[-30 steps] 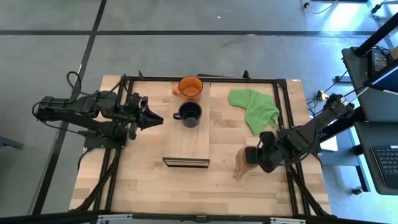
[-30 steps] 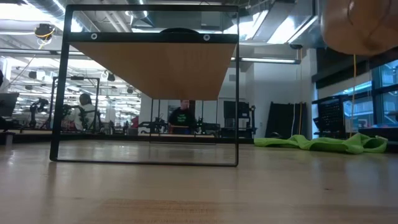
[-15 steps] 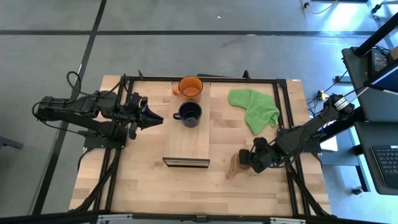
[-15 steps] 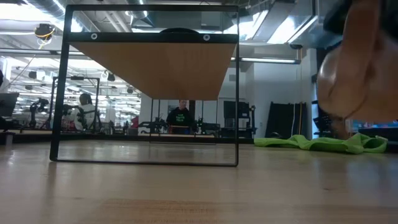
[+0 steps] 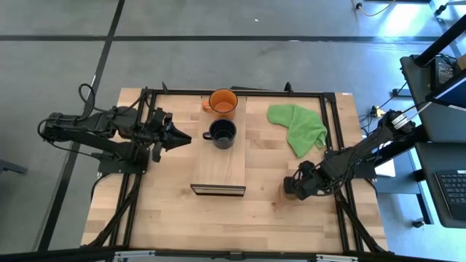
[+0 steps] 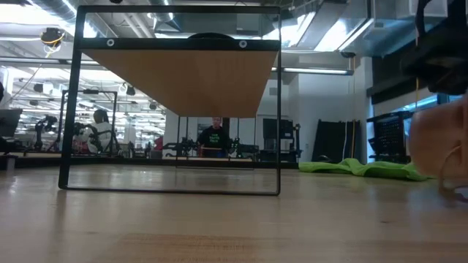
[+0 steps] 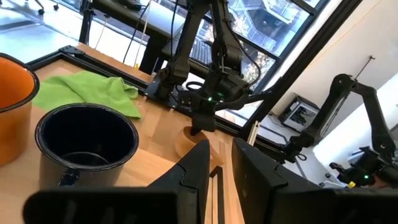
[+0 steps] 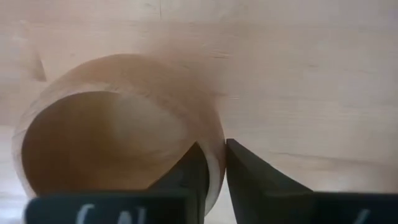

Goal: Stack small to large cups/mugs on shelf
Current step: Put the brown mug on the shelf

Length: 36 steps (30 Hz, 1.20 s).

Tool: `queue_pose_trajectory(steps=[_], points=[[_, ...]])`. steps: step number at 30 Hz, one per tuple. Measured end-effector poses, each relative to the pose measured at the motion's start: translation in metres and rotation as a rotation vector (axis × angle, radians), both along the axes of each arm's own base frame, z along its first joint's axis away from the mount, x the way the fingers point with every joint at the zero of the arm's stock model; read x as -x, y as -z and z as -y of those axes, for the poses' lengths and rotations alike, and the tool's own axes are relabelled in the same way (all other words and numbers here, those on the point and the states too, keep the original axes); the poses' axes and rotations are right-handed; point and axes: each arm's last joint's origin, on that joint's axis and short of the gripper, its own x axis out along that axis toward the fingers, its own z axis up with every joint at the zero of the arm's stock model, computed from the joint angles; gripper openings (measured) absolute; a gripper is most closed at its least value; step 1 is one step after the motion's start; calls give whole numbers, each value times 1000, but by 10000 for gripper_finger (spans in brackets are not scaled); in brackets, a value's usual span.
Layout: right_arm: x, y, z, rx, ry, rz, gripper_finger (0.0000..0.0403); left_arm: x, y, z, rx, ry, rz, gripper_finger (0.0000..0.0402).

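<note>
The orange mug (image 5: pixel 222 102) and the navy mug (image 5: pixel 220 133) stand upright on the far half of the light-wood shelf (image 5: pixel 218 166). My right gripper (image 5: pixel 293 186) points down over the table right of the shelf's near end, shut on the shallow wooden cup (image 8: pixel 118 143). The gripper hides this cup in the high view. It shows in the left wrist view (image 7: pixel 185 140) and at the right of the low view (image 6: pixel 442 150). My left gripper (image 5: pixel 186 137) hangs partly open and empty just left of the navy mug, pointing at it. My right gripper pinches the wooden cup's rim wall (image 8: pixel 214 163), one finger inside the bowl and one outside. The fingers come from above, pointing down. The cup sits mouth up, low at the table; whether its base rests on the table, I cannot tell.
A green cloth (image 5: pixel 295 125) lies crumpled at the far right of the table. A black frame (image 5: pixel 331 145) runs round the work area close to my right arm. The shelf's near half is bare wood.
My right gripper has gone down and a little toward the table's near edge, tipping from a slant to pointing down. The wooden cup has come with it, from lifted and tilted to mouth up, low at the table.
</note>
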Motion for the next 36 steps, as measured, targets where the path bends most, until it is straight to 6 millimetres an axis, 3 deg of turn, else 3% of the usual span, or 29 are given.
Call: queue_pose_trajectory(steps=[6,18,28,31,36], points=[[3,11,1,-5,-26,10,48,0,0,0,24,-11,0,63],[-1,8,-1,-14,-64,51,130,0,0,-1,29,-25,1,63],[-7,-32,-1,149,-139,56,147,0,0,-1,26,-45,3,63],[-6,-42,-3,148,-217,46,148,0,0,-1,27,-45,3,63],[-20,-64,-17,40,-371,206,134,0,0,-1,27,-46,3,63]])
